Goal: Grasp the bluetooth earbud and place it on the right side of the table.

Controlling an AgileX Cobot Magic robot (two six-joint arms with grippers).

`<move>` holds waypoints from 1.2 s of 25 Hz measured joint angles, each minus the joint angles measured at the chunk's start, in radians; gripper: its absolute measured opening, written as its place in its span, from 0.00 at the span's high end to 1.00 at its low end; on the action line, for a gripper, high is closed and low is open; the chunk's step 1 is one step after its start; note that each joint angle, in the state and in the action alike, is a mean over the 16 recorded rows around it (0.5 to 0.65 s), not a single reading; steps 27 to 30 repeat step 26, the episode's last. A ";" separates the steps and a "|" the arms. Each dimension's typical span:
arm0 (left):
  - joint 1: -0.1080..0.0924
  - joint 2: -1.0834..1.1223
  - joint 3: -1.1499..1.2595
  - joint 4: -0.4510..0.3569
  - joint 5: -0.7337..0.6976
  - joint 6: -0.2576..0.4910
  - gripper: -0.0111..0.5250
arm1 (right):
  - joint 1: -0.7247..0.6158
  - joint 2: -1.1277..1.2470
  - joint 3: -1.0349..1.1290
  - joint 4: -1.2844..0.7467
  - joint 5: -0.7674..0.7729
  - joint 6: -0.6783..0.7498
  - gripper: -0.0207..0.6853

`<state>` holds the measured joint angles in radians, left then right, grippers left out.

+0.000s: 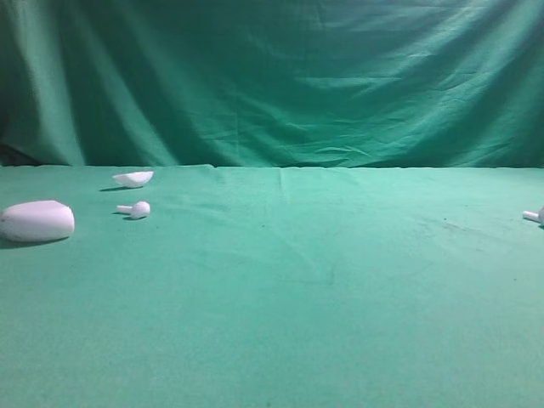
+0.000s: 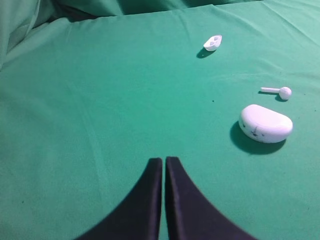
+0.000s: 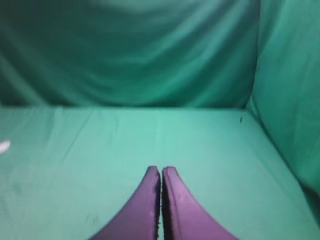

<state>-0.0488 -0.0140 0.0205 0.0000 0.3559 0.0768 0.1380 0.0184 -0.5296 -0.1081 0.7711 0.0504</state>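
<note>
A tiny white stemmed earbud, which I take for the bluetooth earbud (image 1: 534, 216), lies at the far right of the green table (image 1: 323, 289), partly cut off by the frame edge. It is too small to show any marking. Neither gripper appears in the exterior view. My left gripper (image 2: 164, 159) hangs over bare cloth, its black fingers pressed together on nothing. My right gripper (image 3: 161, 168) is likewise shut and empty above bare cloth. A white speck (image 3: 3, 146) shows at the left edge of the right wrist view.
On the table's left lie a white oval case (image 1: 36, 221) (image 2: 265, 124), a small white shell piece (image 1: 133, 178) (image 2: 213, 42) and a second white stemmed earbud (image 1: 136, 209) (image 2: 281, 92). Green cloth hangs behind and along the right side (image 3: 290, 100).
</note>
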 joint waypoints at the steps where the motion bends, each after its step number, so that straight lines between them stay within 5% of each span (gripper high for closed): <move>1: 0.000 0.000 0.000 0.000 0.000 0.000 0.98 | -0.006 -0.008 0.039 0.000 -0.041 0.000 0.97; 12: 0.000 0.000 0.000 0.000 0.000 0.000 0.98 | -0.028 -0.035 0.460 0.005 -0.402 0.019 0.93; 30: 0.000 0.000 0.000 0.000 0.000 0.000 0.98 | -0.028 -0.035 0.558 0.008 -0.383 0.065 0.91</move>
